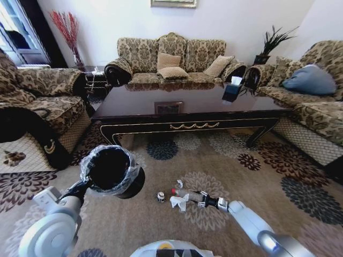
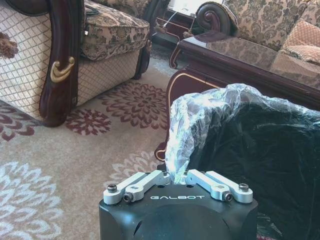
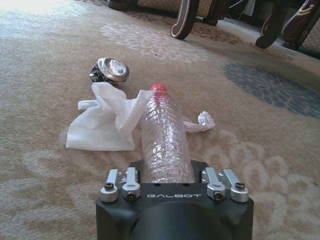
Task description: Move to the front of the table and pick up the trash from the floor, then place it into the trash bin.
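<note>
Carpet before table [image 1: 193,110]; right hand [image 3: 172,176] closing on bottle (tissue [image 3: 107,122] beside); left hand [image 2: 176,176] clamps bin [image 2: 260,165].

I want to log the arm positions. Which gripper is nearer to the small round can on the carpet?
Right. The right gripper is low, closing on the bottle beside the can; the left gripper holds the trash bin farther off.

- Patterned carpet [image 1: 225,160], beige with dark floral medallions.
- Damask sofa [image 1: 174,61] against the white wall [image 1: 236,21], tan cushions on it.
- Matching armchairs left and right (a blue pillow [image 1: 311,80] on the right one).
- Potted plant [image 1: 270,45]; red twigs [image 1: 67,27] by the bright window [image 1: 13,27].
</note>
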### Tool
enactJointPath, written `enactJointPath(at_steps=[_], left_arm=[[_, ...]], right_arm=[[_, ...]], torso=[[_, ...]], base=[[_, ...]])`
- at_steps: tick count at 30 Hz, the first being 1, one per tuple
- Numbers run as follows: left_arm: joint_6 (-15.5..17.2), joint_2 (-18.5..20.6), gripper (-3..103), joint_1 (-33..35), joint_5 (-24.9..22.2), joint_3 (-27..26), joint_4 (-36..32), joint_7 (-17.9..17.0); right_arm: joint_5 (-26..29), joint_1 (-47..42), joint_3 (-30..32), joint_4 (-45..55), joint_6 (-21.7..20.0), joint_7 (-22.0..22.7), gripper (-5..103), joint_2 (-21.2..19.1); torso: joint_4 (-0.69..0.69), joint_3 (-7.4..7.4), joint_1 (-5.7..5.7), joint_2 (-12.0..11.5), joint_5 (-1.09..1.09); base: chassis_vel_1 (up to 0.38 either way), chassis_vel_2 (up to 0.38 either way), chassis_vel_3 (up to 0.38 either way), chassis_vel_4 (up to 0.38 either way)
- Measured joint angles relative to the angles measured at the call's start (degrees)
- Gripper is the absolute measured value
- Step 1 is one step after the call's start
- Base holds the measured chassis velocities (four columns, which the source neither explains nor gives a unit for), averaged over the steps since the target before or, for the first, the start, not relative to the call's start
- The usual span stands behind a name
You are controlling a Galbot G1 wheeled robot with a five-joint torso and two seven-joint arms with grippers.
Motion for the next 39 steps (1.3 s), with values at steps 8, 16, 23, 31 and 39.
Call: enactJointPath(at_steps=[8,16,23,31,39], left_arm=[[-0.31,-0.30,4,0.37,0.67,0.61,0.04,0.02],[-0.59,1.30,4,0.39,1.49,2.94,3.08,0.33],[-0.57,5.11,4,-0.70,1.19,4.34,5.41,0.61],[-0.48,7.80,4,-2.52,0.46,5.82,6.90,1.36],[-0.46,9.80,4,-5.66,0.41,9.49,9.40,2.05]], right_arm=[[0.79,-1.42,3.37,3.43,0.68,0.10,33,-0.99],[15.03,-7.13,5.21,26.60,-4.03,5.84,27,-7.55],[25.80,-9.98,8.20,47.42,-6.83,13.26,27,-12.90],[31.56,-10.31,4.84,66.28,-9.82,19.87,27,-18.65],[33.88,4.15,-10.32,74.68,-11.29,26.39,27,-22.99]], torso=[[0.00,0.00,0.00,0.00,0.01],[0.02,0.00,0.00,0.00,0.00],[-0.01,0.00,0.00,0.00,0.00],[-0.01,0.00,0.00,0.01,-0.01],[0.02,0.00,0.00,0.01,-0.03]], base=[[0.000,0.000,0.000,0.000],[0.000,0.000,0.000,0.000],[0.000,0.000,0.000,0.000],[0.000,0.000,0.000,0.000],[0.000,0.000,0.000,0.000]])
